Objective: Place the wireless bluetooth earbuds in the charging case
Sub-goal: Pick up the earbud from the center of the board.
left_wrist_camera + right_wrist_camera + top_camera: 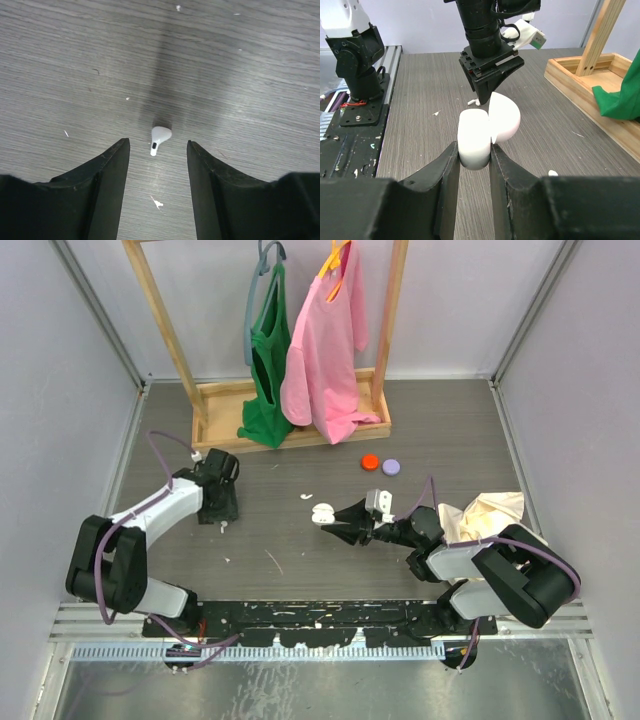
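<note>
While the left gripper [220,512] pointed down at the grey table [300,570] in the middle left of the overhead view, its jaws stood apart. In its wrist view the two black fingers [107,172] sat on either side of one pale earbud [159,137]. It lay on the wood grain between their tips and touched neither.

Toward the centre of the overhead view a second earbud [306,497] lay on the table, just beside and slightly above the white charging case [322,511]. The right gripper [330,525] reached in from the right and was clamped on that case. Its wrist view showed both fingers [445,170] pressed against the sides of the case body, with the lid [505,117] swung open — whether anything sat inside could not be told.

Above and to the right of the case, a red disc [370,462] and a purple disc [391,467] lay just beside each other. At the top of the frame a wooden rack [300,430] held a green garment [267,370] and a pink garment [322,350]. At the far right a pale cloth [487,512] lay crumpled by the right arm.
</note>
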